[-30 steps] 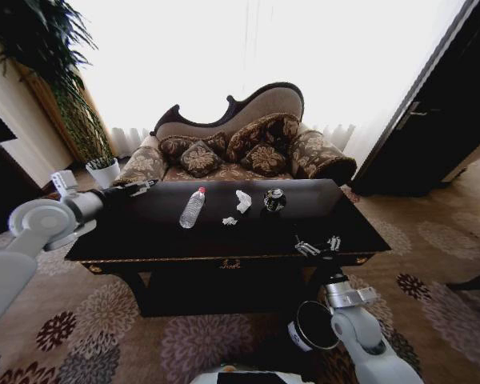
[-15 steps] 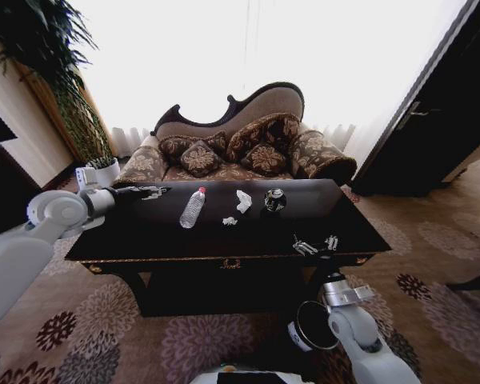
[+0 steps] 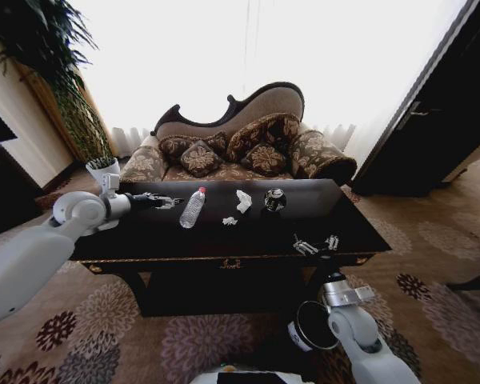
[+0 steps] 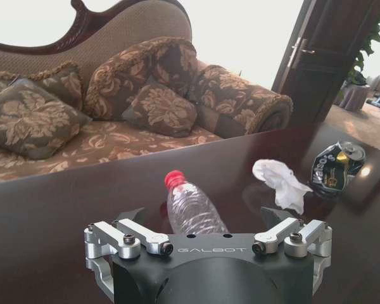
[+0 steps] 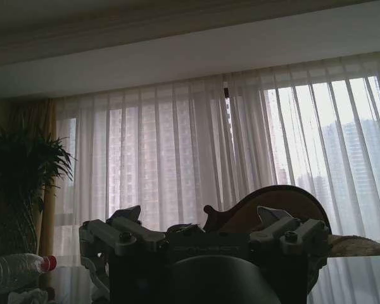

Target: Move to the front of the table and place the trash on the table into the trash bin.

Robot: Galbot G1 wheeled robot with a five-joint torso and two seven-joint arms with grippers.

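Observation:
The glossy black table [image 3: 336, 210] stands right in front of me. On it lie the trash items: a clear bottle [image 3: 192, 207] with a red cap, two white paper wads [image 3: 243, 200] and a dark crushed can [image 3: 274, 199]. My left gripper [image 3: 173, 202] hovers open over the table's left part, just short of the bottle [image 4: 191, 210], whose cap end points away from it. The wad [image 4: 278, 181] and can [image 4: 334, 166] lie beyond. My right gripper [image 3: 318, 244] stands open at the table's front right edge, pointing up. The black trash bin [image 3: 314, 326] sits on the floor beside my right arm.
A carved sofa [image 3: 240, 144] with patterned cushions stands close behind the table. A white plant pot [image 3: 102, 170] and tall plant are at the back left. A dark door [image 3: 440, 120] is on the right. Patterned carpet surrounds the table.
My left arm has swung rightward over the table, bringing its open gripper close to the bottle. The right arm has barely moved.

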